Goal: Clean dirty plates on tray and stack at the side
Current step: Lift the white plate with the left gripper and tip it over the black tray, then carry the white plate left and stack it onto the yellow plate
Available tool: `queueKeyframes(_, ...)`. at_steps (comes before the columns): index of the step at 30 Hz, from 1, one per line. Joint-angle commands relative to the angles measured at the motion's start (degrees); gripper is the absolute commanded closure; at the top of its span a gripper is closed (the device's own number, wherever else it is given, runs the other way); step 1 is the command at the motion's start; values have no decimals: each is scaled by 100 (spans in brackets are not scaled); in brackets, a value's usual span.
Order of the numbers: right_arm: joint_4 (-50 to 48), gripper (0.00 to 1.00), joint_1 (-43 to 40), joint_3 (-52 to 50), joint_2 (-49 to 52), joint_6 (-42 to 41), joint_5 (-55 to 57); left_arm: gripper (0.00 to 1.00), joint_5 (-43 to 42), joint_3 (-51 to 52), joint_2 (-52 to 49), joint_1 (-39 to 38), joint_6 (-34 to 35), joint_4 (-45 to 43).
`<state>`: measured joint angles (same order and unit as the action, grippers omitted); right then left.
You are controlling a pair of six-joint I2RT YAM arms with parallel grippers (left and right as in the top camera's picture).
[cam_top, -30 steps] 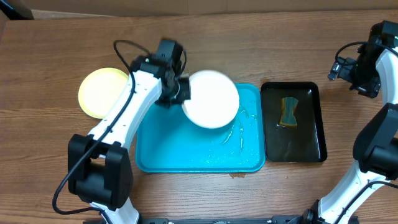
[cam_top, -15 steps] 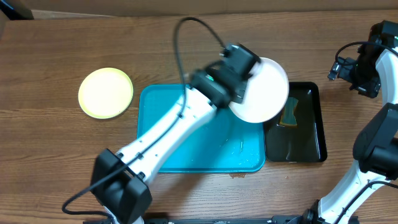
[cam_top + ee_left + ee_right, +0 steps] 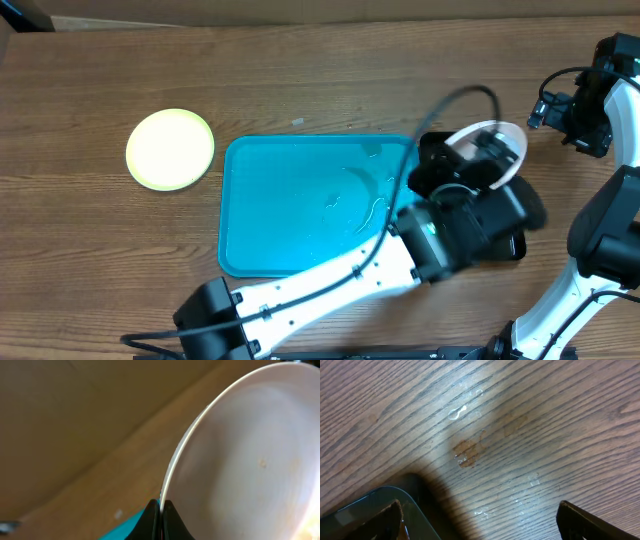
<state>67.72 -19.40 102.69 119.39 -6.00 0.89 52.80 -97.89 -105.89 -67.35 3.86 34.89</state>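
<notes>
My left gripper (image 3: 468,168) is shut on the rim of a white plate (image 3: 493,136) and holds it tilted over the black tray at the right. In the left wrist view the fingertips (image 3: 161,506) pinch the plate's edge, and the plate (image 3: 250,460) shows a faint orange speck. The pale yellow plate (image 3: 170,149) lies on the table left of the turquoise tray (image 3: 290,210), which holds only water streaks. A second white plate is not in view. My right gripper (image 3: 480,520) is open and empty over wet wood at the far right (image 3: 578,122).
The narrow black tray (image 3: 432,146) sits right of the turquoise tray, mostly hidden under my left arm; its corner shows in the right wrist view (image 3: 375,505). Water drops and a brown smear (image 3: 467,452) mark the table there.
My left arm has swung the white plate to the right, from over the turquoise tray to over the black tray, tilting it. The right arm has not moved.
</notes>
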Motion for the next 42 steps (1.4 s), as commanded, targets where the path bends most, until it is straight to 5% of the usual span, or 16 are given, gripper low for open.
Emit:
queueKeyframes(1,-20,0,9,109,-190,-22,35,96,1088,-160,24,-181,-968,-345)
queueKeyframes(9,-22,0,9,109,-190,-22,35,96,1217,-160,24,-374,-1932,-1158)
queueKeyframes(19,-20,0,9,109,-190,-22,35,96,1169,-160,24,-267,-1661,-1150)
queueKeyframes(23,-20,0,9,109,-190,-22,35,96,1034,-160,24,-254,-1047,-881)
queueKeyframes(32,-20,0,9,109,-190,-22,35,96,-2983,-160,24,691,1202,828)
queueKeyframes(42,-22,0,9,109,-190,-22,35,96,-6483,-160,24,3711,1504,1703)
